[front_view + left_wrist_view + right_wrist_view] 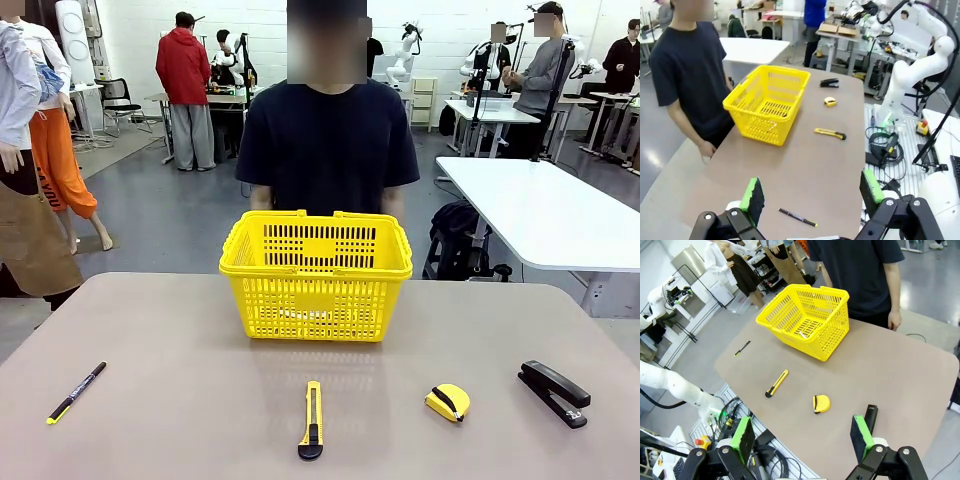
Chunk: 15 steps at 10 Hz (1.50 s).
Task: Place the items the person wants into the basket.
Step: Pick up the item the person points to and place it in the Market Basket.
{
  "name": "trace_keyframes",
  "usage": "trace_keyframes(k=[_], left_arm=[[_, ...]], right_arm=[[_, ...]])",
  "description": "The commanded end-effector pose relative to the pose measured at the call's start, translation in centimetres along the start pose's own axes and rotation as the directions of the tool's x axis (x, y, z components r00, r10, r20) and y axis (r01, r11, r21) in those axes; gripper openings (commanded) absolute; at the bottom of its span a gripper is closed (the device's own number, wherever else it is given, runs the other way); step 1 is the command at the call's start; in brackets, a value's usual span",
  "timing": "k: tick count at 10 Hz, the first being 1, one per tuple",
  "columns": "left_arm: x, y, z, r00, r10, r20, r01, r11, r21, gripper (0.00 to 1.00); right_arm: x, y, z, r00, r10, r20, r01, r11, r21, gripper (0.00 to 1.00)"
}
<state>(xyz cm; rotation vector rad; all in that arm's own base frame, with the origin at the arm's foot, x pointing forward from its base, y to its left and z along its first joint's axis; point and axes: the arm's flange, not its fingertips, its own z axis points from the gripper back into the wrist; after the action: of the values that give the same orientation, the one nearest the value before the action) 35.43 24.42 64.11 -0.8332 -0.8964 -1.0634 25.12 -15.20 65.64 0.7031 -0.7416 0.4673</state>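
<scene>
Front view, lattice-sided plastic basket (315,300), slim yellow utility knife (312,418)

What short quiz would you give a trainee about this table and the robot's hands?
1. True or false: the slim yellow utility knife lies on the brown table, outside the yellow plastic lattice basket.
2. Which lies farthest to the robot's right? A the knife; B the black stapler; C the basket.
3. Fill in: the left hand and the right hand are both ____.
Key: 1 true; 2 B; 3 open.
</scene>
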Motion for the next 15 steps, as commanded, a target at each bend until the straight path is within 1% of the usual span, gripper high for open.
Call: trace_keyframes(k=[1, 3, 4, 15], left_arm=[[0.1, -0.7, -0.8, 0.997, -0.032, -0.075, 0.036, 0.998, 0.046, 1.00], [0.3, -1.2, -1.1, 0.995, -0.031, -0.097, 0.037, 0.998, 0.055, 1.00], [0.5, 0.2, -0.2, 0.999, -0.008, -0.050, 0.010, 0.999, 0.038, 1.00], [0.5, 0.2, -0.2, 0.999, -0.008, -0.050, 0.010, 0.999, 0.038, 1.00]], right_arm=[[0.0, -0.1, -0.1, 1.000, 0.003, 0.003, -0.003, 1.000, 0.010, 1.00], [0.0, -0.1, -0.1, 1.000, 0.003, 0.003, -0.003, 1.000, 0.010, 1.00], [0.0, -0.1, -0.1, 1.000, 0.003, 0.003, -0.003, 1.000, 0.010, 1.00], [0.0, -0.1, -0.1, 1.000, 0.003, 0.003, -0.003, 1.000, 0.010, 1.00]])
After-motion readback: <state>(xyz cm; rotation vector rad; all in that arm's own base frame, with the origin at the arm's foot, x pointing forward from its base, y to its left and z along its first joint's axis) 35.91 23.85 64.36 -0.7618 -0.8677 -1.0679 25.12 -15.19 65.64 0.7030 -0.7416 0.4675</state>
